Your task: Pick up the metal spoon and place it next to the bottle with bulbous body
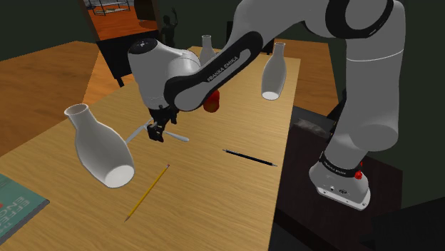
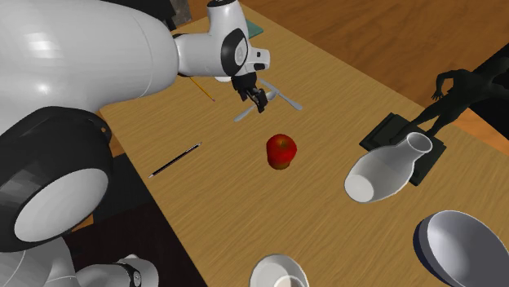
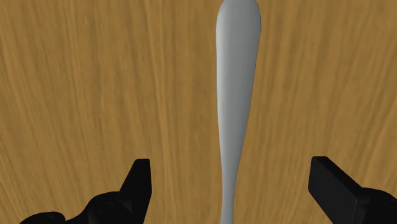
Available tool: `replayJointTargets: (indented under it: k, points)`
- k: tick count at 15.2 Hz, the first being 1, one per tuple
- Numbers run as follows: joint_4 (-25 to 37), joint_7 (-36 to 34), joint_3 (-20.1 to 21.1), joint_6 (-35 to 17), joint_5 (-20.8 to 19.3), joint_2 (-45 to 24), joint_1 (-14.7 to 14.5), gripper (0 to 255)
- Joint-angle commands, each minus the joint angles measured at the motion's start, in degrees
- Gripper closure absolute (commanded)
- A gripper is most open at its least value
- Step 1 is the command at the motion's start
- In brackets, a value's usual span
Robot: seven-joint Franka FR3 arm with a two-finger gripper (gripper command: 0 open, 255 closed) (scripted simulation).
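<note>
- Wood-grained and long, the table (image 1: 214, 207) fills most of the shoulder view, with a wooden floor beside it, dark walls behind and a dark cabinet with an orange top (image 1: 118, 25) past its far end.
- The white arm (image 1: 371, 85) rises from its dark stand (image 1: 307, 228) at the shoulder view's lower right and reaches down to the middle of the table.
- A big white bottle (image 1: 100, 150) with a rounded body stands upright near the shoulder view's left edge, neck up and to the left.
- Two slimmer white bottles (image 1: 273, 71) stand toward the far end, well apart from the big one.
- In the second exterior view a dark-rimmed white bowl (image 2: 461, 240) sits at the lower right, and a dark figurine (image 2: 449, 94) stands on a flat dark base.
- A teal book (image 1: 16, 207) lies at the table's near left corner.
- A red apple (image 1: 211, 102) rests just behind the forearm.
- The black claw (image 1: 155, 133) hangs low over the table, spread wide, its fingers (image 3: 137, 184) on either side of the handle and not touching it.
- The grey spoon (image 3: 236, 95) lies flat on the wood directly under the claw, near the big bottle but apart from it.
- A yellow pencil (image 1: 148, 191) lies nearer the camera.
- A black pen (image 1: 249, 157) lies toward the stand.
</note>
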State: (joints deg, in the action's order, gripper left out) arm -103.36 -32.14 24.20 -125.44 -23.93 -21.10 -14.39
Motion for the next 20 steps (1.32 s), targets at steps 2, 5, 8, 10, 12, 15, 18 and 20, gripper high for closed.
replayJointTargets:
  k: [2, 5, 8, 10, 12, 15, 18, 20]
  points:
    - [-0.2, -0.1, -0.1, -0.3, -0.1, -0.1, 0.0, 0]
    - [-0.2, -0.1, -0.1, -0.3, -0.1, -0.1, 0.0, 0]
    - [-0.2, -0.1, -0.1, -0.3, -0.1, -0.1, 0.0, 255]
    - [-0.2, -0.1, -0.1, -0.3, -0.1, -0.1, 0.0, 255]
    - [-0.2, -0.1, -0.1, -0.3, -0.1, -0.1, 0.0, 255]
    - [-0.3, -0.1, -0.1, -0.4, -0.2, -0.1, 0.0, 255]
    - [0.1, 0.2, 0.1, 0.3, 0.2, 0.3, 0.1, 255]
    - [0.7, 0.7, 0.3, 1.4, 0.8, 1.0, 0.2, 255]
